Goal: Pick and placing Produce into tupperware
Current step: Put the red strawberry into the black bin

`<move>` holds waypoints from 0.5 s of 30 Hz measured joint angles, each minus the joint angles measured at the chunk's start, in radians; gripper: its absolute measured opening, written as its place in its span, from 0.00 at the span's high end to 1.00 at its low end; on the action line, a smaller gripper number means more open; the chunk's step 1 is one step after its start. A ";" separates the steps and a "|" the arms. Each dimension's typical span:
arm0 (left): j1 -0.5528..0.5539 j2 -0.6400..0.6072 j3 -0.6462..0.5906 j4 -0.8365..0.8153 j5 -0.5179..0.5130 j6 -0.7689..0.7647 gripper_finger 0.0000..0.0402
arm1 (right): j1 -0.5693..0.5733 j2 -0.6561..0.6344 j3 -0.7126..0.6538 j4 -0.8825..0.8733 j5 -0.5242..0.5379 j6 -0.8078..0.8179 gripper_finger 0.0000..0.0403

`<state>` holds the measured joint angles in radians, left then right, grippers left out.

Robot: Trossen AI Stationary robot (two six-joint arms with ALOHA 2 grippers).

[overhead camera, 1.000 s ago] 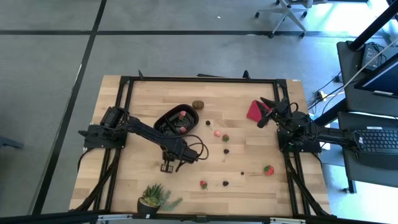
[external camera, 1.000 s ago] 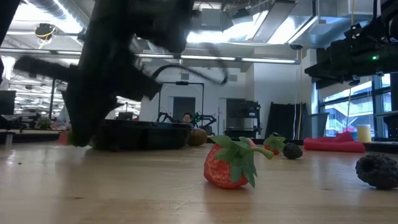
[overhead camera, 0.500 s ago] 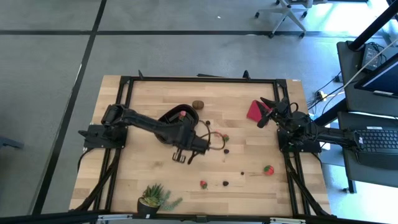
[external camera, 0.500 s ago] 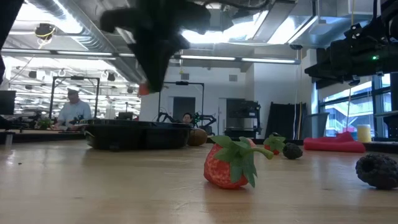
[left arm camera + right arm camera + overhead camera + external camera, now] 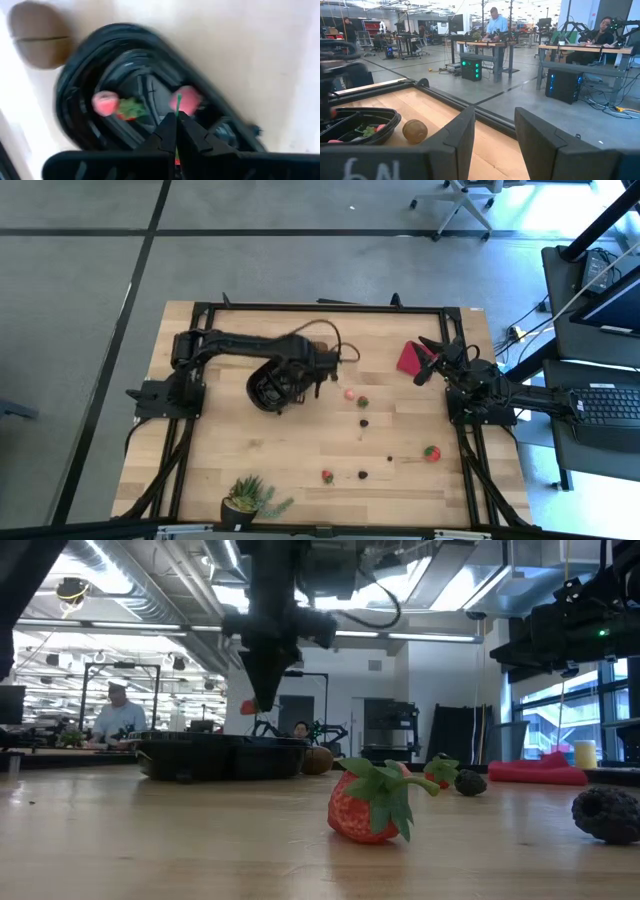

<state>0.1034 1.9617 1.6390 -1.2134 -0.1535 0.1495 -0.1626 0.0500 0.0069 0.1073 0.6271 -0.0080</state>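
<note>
From above, the left arm reaches across the wooden worktop [image 5: 240, 460] so that the left gripper [image 5: 283, 385] hangs over the black tupperware [image 5: 262, 392], which lies left of centre; the brown round fruit is hidden under the arm here. Loose produce lies to the right of the tray: a pink piece [image 5: 349, 393], a strawberry [image 5: 363, 401], a dark berry [image 5: 364, 422], and nearer the front edge another strawberry [image 5: 327, 476], a dark berry [image 5: 362, 475] and a strawberry [image 5: 432, 451] farther right. The right gripper [image 5: 428, 360] waits at the worktop's right side beside a flat red square [image 5: 409, 358]; a potted plant [image 5: 250, 498] stands at the front edge. At worktop height, the left gripper [image 5: 262, 700] points down above the tupperware [image 5: 220, 755], clenched on a small red piece [image 5: 247, 707]. The left wrist camera shows its fingers [image 5: 167, 132] pinched together on a bit of red fruit with a green stem [image 5: 178, 102], directly over the tupperware [image 5: 80, 95], which holds two pink-red pieces [image 5: 105, 103] and a green-leaved strawberry; the brown round fruit [image 5: 36, 34] lies just outside its rim. The right wrist camera shows its own fingers [image 5: 455, 135] parted, grasping nothing.
</note>
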 joint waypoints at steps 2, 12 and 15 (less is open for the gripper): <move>0.034 0.000 0.000 0.003 0.006 -0.001 1.00 | 0.000 0.000 0.000 0.000 0.000 0.000 0.65; 0.111 0.000 0.000 0.002 0.018 -0.043 1.00 | 0.000 0.000 0.000 0.000 0.000 0.000 0.65; 0.109 0.000 0.000 0.002 0.018 -0.043 1.00 | 0.000 0.000 0.000 0.000 0.000 0.000 0.65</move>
<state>0.2124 1.9617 1.6390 -1.2110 -0.1352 0.1066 -0.1627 0.0501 0.0070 0.1074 0.6270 -0.0078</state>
